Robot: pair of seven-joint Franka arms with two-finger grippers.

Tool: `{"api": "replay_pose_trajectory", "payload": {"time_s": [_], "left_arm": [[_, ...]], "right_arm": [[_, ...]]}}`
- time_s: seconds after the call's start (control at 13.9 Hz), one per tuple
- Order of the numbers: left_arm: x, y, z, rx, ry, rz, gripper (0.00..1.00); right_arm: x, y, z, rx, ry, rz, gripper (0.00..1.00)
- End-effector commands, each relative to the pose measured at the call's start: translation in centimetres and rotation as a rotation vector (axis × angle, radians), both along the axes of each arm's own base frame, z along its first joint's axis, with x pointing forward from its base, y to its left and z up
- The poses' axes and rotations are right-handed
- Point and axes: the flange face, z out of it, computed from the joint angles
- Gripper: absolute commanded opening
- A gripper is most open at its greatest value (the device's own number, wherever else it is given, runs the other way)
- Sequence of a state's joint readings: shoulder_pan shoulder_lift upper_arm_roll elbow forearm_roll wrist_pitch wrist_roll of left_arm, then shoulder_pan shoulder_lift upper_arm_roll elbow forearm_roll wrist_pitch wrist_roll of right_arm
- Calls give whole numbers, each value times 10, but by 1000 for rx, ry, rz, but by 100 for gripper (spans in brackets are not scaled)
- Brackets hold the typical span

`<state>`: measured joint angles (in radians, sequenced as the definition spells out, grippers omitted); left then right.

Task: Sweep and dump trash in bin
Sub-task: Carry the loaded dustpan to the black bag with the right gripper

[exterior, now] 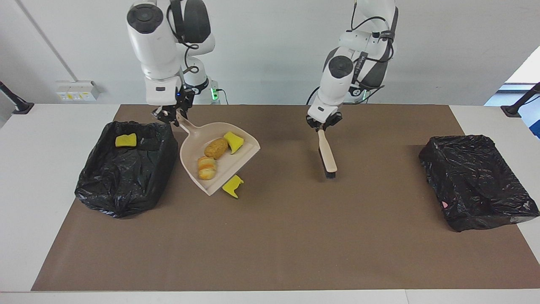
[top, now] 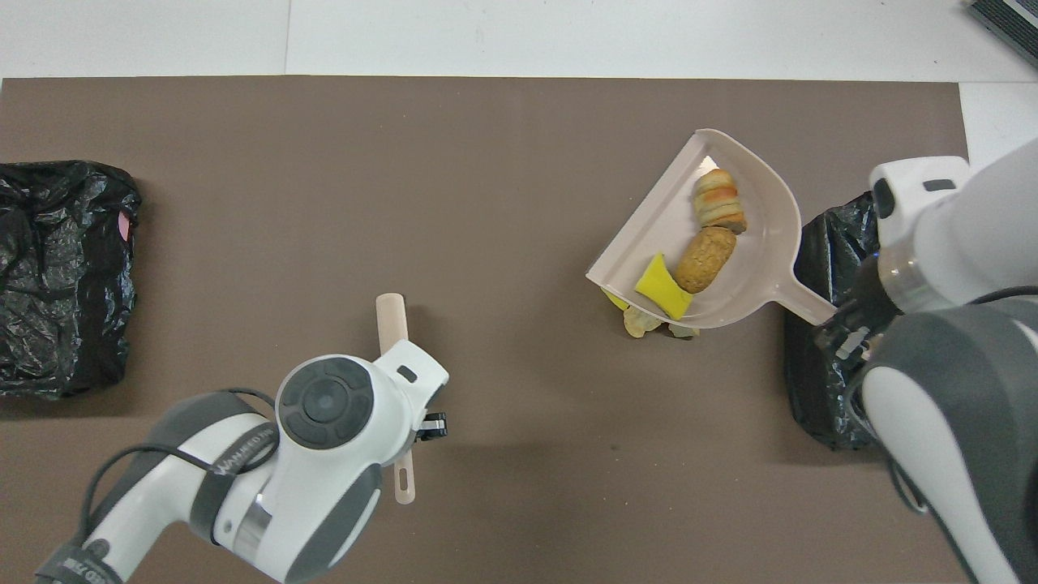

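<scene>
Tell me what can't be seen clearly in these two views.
- Loose trash on the mat: mostly covered by the raised dustpan in both views.
- Bin with the yellow sponge: largely hidden overhead by the right arm.
- Brush bristles: hidden overhead by the left arm.

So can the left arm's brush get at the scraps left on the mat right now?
Probably not yet. The left gripper holds the brush over bare mat, while the raised dustpan in the right gripper hangs over most of the scraps; only one yellow chunk shows clear.
</scene>
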<state>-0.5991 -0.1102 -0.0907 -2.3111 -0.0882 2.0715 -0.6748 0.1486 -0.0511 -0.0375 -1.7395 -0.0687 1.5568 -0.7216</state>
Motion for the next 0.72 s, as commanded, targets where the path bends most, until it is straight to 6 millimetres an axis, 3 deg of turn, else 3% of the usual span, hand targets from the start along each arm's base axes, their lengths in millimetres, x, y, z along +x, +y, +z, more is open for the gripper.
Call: {"api": "replay_pose_trajectory", "payload": {"time_s": [0.0,0.14,0.29,0.65], "left_arm": [[-50,-26,-19,-21,-49,-13,0],[-76,-34,-39,-58,-20,1,0],[-95,-45,-35,-80,5,-11,0],[-102,-48,-36,-77,59,3,0]], "right_arm": [[-7,-62,11,-27,25,-36,0],[-12,-107,9,-33,42,-67,0],[-21,-157,11,-41,47,-85,0],[-68,-254,9,-146,74,-60,0]]}}
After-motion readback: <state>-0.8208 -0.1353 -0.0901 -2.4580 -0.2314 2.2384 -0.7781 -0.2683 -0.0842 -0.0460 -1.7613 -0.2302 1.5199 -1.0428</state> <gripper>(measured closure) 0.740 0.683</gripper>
